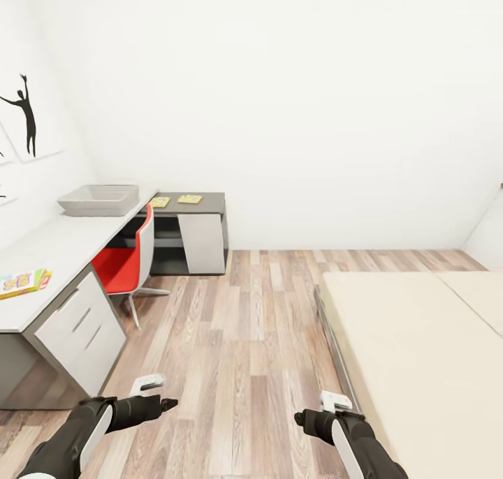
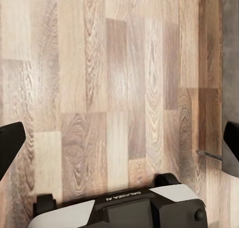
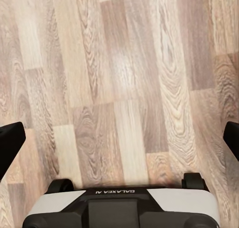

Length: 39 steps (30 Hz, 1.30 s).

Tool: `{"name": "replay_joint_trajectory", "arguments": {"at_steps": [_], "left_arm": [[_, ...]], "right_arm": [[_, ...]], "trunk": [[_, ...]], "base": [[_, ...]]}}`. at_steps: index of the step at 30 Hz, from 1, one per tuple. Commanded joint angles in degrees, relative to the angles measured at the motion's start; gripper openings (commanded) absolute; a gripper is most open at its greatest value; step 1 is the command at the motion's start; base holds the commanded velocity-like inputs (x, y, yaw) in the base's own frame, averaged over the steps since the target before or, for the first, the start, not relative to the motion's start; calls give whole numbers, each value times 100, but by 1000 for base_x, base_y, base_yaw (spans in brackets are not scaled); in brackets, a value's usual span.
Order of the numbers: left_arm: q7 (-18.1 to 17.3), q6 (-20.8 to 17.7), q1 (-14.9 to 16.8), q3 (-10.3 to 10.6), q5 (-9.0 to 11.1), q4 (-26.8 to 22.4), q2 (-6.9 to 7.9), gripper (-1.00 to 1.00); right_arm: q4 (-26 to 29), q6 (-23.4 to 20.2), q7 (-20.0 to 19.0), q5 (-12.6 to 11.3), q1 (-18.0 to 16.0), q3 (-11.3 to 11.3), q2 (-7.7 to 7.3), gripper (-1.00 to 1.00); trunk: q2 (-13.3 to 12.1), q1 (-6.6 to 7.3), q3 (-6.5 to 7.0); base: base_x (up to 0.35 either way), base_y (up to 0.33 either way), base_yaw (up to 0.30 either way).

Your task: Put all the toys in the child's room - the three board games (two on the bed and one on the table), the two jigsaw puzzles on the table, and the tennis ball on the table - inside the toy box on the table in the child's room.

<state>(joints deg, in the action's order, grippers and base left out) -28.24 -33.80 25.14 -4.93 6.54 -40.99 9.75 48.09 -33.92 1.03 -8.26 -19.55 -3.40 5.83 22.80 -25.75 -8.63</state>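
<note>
Both your end effectors, left [image 1: 166, 403] and right [image 1: 300, 417], hang spread and empty over the floor. The toy box [image 1: 98, 200] sits at the bench's [image 1: 63, 245] far end, two jigsaw puzzles [image 1: 189, 199] beyond it; they look thin, stiff and light, so pinch an overhanging edge.

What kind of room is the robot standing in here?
Most likely a child's bedroom: a low bed with a beige mattress, a long pale desk with a red chair tucked under it, and colourful puzzles plus a bright game box lying on the desk.
</note>
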Motion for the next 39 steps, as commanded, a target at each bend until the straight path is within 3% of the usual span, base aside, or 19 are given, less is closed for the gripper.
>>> {"name": "replay_joint_trajectory", "arguments": {"at_steps": [1,11,39], "left_arm": [[3,-53,4,-9,55,-5,1,100],[3,-48,1,-8,54,-5,1,100],[3,-51,3,5,54,-5,-7,100]], "right_arm": [[7,-27,11,-43,-5,-18,6,100],[7,-27,11,-44,-5,-17,6,100],[7,-27,13,-43,-5,-7,6,100]], "trunk": [[12,-4,-11],[12,-4,-5],[12,-4,-4]], "base": [[-3,0,-226],[-1,0,-111],[0,-34,-5]]}}
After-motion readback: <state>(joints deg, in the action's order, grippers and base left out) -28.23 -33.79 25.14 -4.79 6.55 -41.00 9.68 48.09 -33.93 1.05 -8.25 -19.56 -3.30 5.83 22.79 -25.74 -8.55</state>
